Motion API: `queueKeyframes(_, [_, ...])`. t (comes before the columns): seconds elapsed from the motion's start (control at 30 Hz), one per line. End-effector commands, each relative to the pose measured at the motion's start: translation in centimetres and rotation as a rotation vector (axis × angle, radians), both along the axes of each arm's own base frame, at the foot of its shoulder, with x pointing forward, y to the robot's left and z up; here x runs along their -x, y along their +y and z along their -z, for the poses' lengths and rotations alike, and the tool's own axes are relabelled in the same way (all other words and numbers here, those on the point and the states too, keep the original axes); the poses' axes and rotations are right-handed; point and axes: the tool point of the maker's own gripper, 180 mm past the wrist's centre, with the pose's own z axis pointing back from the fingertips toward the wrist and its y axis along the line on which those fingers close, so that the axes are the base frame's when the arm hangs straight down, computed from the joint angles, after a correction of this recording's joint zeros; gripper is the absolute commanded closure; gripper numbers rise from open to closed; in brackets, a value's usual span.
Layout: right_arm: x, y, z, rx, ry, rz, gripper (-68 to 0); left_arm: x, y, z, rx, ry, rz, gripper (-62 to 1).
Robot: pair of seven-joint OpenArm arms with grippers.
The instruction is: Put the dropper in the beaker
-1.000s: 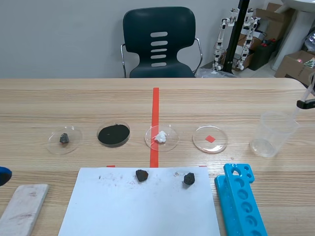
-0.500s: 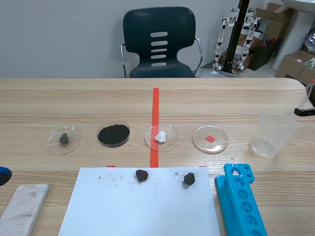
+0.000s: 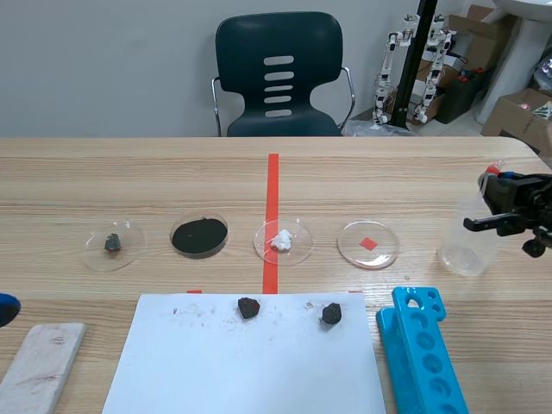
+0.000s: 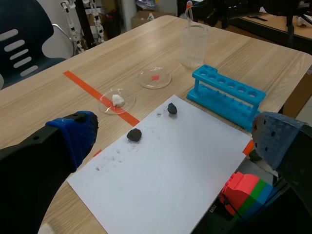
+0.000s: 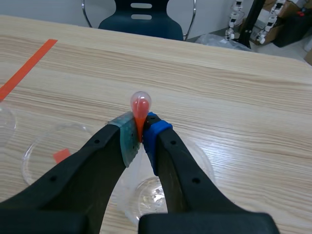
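Dropper [image 5: 140, 108] upright over the beaker [image 3: 461, 252], bulb up.
Pinched just under the bulb by the right gripper [image 5: 142, 134], pads closed tight on it, lined up with the beaker's mouth, likely for a straight drop in. Left gripper [image 4: 175, 139] well apart from the beaker, spread wide, empty.

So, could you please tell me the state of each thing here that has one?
dropper: upright, pinched at its red bulb, over the beaker, not released.
beaker: upright, directly under the right gripper.
right gripper: shut on the dropper.
left gripper: open, holding nothing.
test tube rack: standing, holes empty.
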Motion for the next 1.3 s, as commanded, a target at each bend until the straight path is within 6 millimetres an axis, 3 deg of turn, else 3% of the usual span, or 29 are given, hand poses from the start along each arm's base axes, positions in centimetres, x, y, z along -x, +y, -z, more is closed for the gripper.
queueKeyframes(0.0, [-0.8, 0.1, -1.7, -0.001, -0.054, -0.010, -1.0, -0.2, -0.3, -0.9, 0.036, -0.022, 0.004, -62.3])
queueKeyframes(0.23, [-0.6, 1.4, -1.0, -0.007, -0.038, -0.040, -1.0, -0.2, -0.3, -0.9, 0.036, -0.022, 0.004, -62.3])
queueKeyframes(0.53, [-0.6, 1.4, -1.0, -0.009, -0.041, -0.031, -2.2, -0.2, -0.3, -0.9, 0.036, -0.022, 0.004, -62.3])
queueKeyframes(0.7, [-0.6, 1.4, -1.0, -0.009, -0.040, -0.031, -15.5, -0.2, -0.3, -0.9, 0.036, -0.022, 0.004, -62.3])
queueKeyframes(0.93, [-0.5, 1.4, -0.9, -0.010, -0.037, -0.031, -42.4, -0.2, -0.3, -0.9, 0.036, -0.022, 0.004, -62.3])
queueKeyframes(1.1, [-0.2, 1.5, -0.6, -0.014, -0.036, -0.036, -48.9, -0.2, -0.3, -0.9, 0.036, -0.022, 0.004, -62.3])
queueKeyframes(1.27, [0.2, 1.5, -0.4, -0.017, -0.036, -0.037, -49.0, -0.2, -0.3, -0.9, 0.036, -0.022, 0.004, -62.3])
